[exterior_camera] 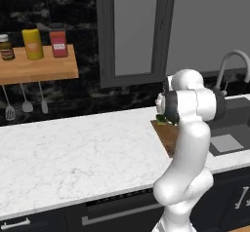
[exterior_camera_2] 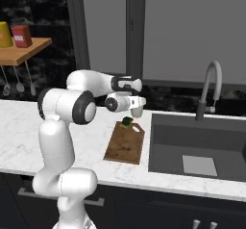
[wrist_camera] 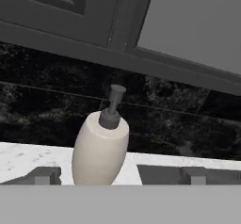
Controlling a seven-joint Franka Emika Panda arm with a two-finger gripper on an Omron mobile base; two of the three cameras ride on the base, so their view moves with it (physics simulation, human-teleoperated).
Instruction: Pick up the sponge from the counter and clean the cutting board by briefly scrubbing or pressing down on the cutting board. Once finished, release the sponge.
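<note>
One cutting board (exterior_camera_2: 126, 144), one sponge (exterior_camera_2: 127, 122), three shelf jars (exterior_camera: 33, 43), three hanging utensils (exterior_camera: 25, 103), one soap dispenser (wrist_camera: 100, 145).

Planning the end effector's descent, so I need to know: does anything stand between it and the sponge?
Nothing visible does. The sponge lies at the far end of the cutting board, and the open end effector hangs just above it, slightly toward the sink. The soap dispenser stands farther back, beyond the end effector.

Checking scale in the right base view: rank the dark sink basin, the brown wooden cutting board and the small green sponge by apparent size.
1. Dark sink basin, largest.
2. Brown wooden cutting board.
3. Small green sponge, smallest, at the board's far end.
</note>
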